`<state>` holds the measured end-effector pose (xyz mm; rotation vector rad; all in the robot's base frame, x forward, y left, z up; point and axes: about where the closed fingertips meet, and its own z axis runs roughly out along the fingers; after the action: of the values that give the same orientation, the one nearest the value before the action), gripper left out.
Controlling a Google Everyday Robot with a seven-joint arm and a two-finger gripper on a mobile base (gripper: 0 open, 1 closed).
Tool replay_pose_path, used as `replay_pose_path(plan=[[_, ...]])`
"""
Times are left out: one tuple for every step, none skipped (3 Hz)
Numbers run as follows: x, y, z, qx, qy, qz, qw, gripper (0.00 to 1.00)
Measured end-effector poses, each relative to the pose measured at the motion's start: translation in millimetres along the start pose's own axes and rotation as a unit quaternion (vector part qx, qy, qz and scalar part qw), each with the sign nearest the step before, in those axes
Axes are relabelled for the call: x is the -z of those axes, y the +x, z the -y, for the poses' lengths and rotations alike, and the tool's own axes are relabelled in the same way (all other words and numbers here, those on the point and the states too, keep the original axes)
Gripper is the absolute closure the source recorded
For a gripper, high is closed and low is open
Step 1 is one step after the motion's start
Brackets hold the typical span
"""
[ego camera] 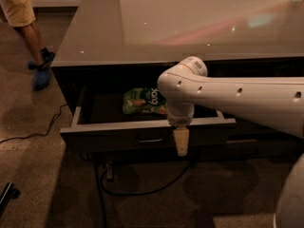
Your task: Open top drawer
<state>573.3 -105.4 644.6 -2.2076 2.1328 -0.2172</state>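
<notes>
The top drawer (pixel 118 137) stands pulled out from under the grey counter, its dark front facing me with a small pull (pixel 150 139) at centre. A green snack bag (pixel 142 100) lies inside it. My gripper (pixel 181 144) hangs from the white arm just in front of the drawer front, right of the pull, pointing down.
The glossy grey countertop (pixel 190 23) spans the back. A slimmer drawer front (pixel 247 141) sits to the right. A black cable (pixel 128 189) runs over the carpet below the drawer. A person's legs (pixel 33 37) stand at the upper left. A dark object (pixel 7 196) lies at the lower left.
</notes>
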Motion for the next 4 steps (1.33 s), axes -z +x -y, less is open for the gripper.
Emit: replay_pose_path(plan=[[-2.9, -3.0, -10.6, 0.019, -0.010, -0.009, 0.9997, 0.19], [1.4, 1.7, -28.3, 0.020, -0.013, -0.034, 0.9992, 0.42], [5.4, 6.9, -37.4, 0.012, -0.013, -0.045, 0.9988, 0.65], [23.2, 14.5, -57.2, -0.005, -0.003, -0.064, 0.9980, 0.88]])
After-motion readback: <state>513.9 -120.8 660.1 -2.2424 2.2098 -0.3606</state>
